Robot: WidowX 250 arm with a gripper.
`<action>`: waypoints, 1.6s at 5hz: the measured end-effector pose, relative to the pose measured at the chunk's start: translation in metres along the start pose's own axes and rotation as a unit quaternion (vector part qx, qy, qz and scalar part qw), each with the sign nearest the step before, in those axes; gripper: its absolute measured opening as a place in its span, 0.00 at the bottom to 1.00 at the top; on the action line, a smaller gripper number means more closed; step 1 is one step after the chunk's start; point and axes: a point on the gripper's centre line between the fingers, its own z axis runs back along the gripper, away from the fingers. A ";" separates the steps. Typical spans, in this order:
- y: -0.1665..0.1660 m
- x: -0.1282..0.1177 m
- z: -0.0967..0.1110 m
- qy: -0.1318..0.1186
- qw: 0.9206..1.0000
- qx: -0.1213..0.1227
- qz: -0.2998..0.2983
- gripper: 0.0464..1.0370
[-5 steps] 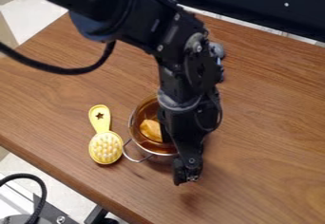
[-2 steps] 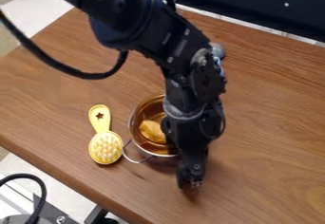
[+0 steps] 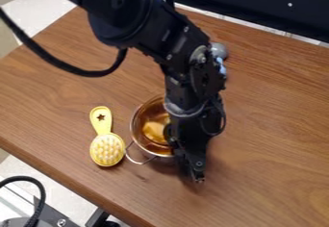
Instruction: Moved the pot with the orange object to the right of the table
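wooden table (image 3: 276, 125), yellow brush (image 3: 106, 144) beside pot (image 3: 136, 127)

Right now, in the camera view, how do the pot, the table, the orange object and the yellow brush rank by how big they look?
Largest to smallest:
Table
Pot, though partly behind the arm
Yellow brush
Orange object

Soft, moderately bright indoor light spreads across the wooden bench (image 3: 276, 125), where a blurry-edged shadow falls below the black robot arm (image 3: 138, 21). Amber glints line the metal pot (image 3: 149, 111), and the pale floor (image 3: 64, 190) shows brighter than the wood.
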 end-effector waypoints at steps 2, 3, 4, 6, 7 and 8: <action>0.008 0.032 0.003 -0.013 0.999 0.040 0.000 0.04; 0.004 0.048 0.006 -0.025 0.999 0.041 -0.002 0.04; -0.002 0.064 0.007 -0.027 0.999 0.027 -0.003 0.04; -0.034 0.090 0.007 -0.020 1.000 -0.012 0.002 0.04; -0.048 0.094 0.006 -0.010 1.000 -0.015 -0.006 0.04; -0.051 0.093 0.006 -0.006 1.000 -0.029 0.000 0.08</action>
